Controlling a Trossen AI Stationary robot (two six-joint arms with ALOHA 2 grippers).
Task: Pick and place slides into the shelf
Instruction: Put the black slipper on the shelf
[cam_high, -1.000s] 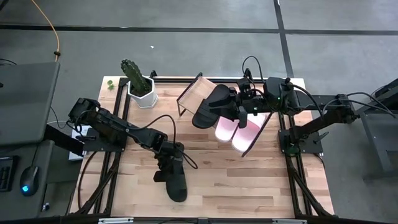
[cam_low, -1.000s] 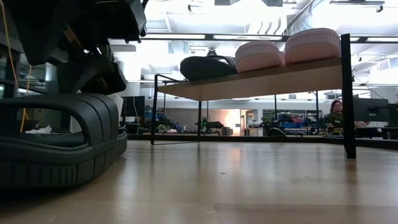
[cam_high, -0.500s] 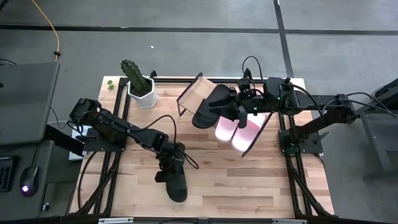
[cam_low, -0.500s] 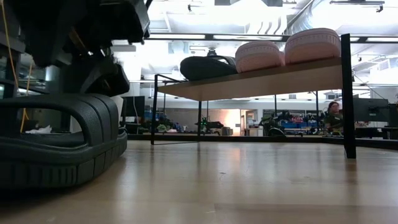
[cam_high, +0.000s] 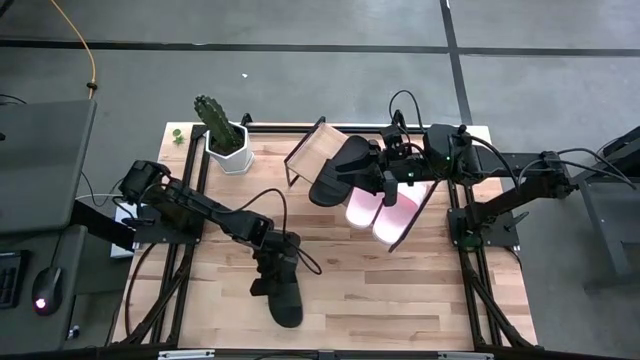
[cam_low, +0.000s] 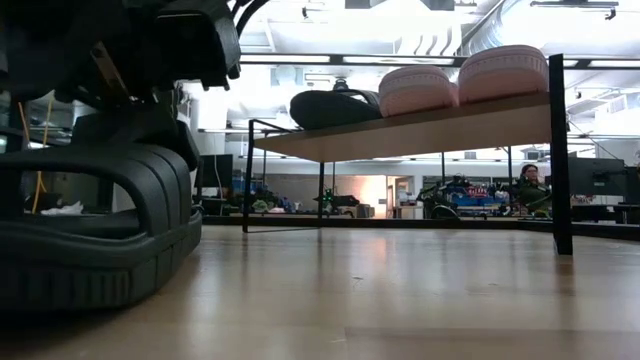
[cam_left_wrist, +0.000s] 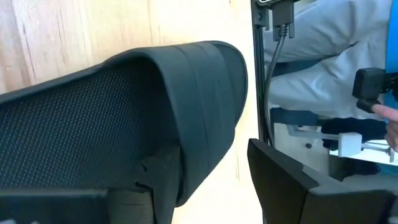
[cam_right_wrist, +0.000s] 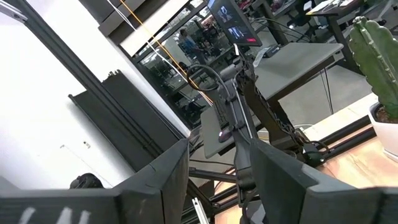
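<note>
A black slide lies sole-down on the wooden table near the front, and fills the left of the low view. My left gripper is open right above it, its fingers on either side of one side of the wide strap. The slanted shelf at the back holds the other black slide and two pink slides. My right gripper is open and empty above the shelf, beside the black slide. My left gripper comes from above, pointing down, at the strap's side edge. One finger lies against the strap's inner side. The other finger stands outside with a gap. The slide rests flat on the table.
A potted cactus stands at the back left corner. In the low view the shelf stands on thin black legs, with bare tabletop in front of it. A person sits far off in the room.
My left gripper has gone a little down and toward the table's near edge over the black slide, and the slide has shifted slightly that way along the table.
</note>
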